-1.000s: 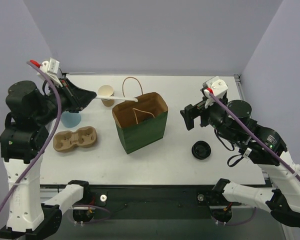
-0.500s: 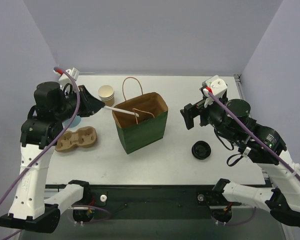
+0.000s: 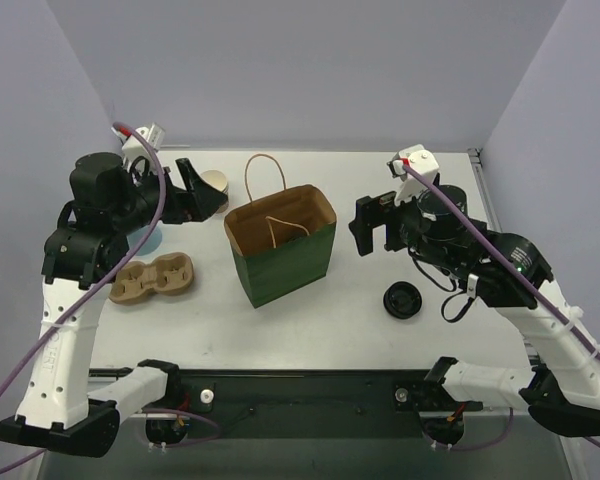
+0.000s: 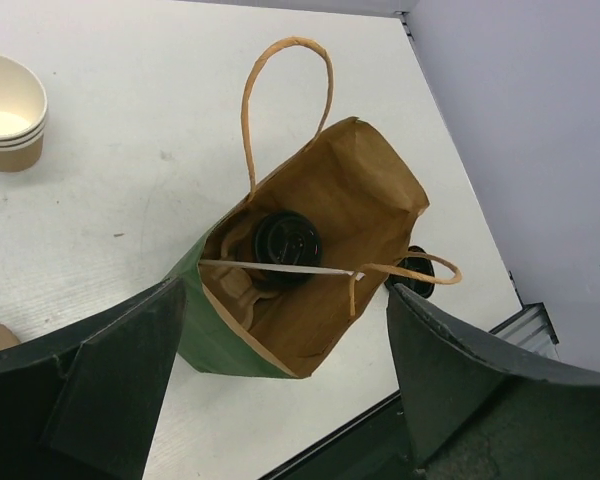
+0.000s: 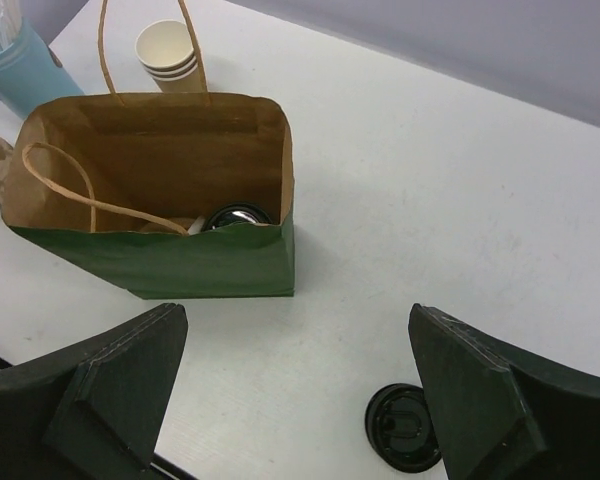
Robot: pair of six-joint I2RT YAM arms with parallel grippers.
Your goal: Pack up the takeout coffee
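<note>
The green bag (image 4: 225, 345) of smooth paper stands upright and open on the white table (image 3: 320, 325), its inside plain brown kraft, its two handles of twisted paper cord. The takeout coffee (image 4: 287, 250) sits at the bottom of this bag; only its round, glossy black lid shows. A thin white stick (image 4: 270, 267) lies across the inside above it. The left gripper (image 3: 195, 190) hangs to the left of the bag, jaws spread wide and holding nothing. The right gripper (image 3: 372, 226), to the right of the bag, is also fully spread and empty. Behind the bag stand stacked tan paper cups (image 3: 214, 186); a loose black lid (image 3: 404, 300) lies flat to its right, and a moulded pulp carrier (image 3: 152, 279) to its left.
</note>
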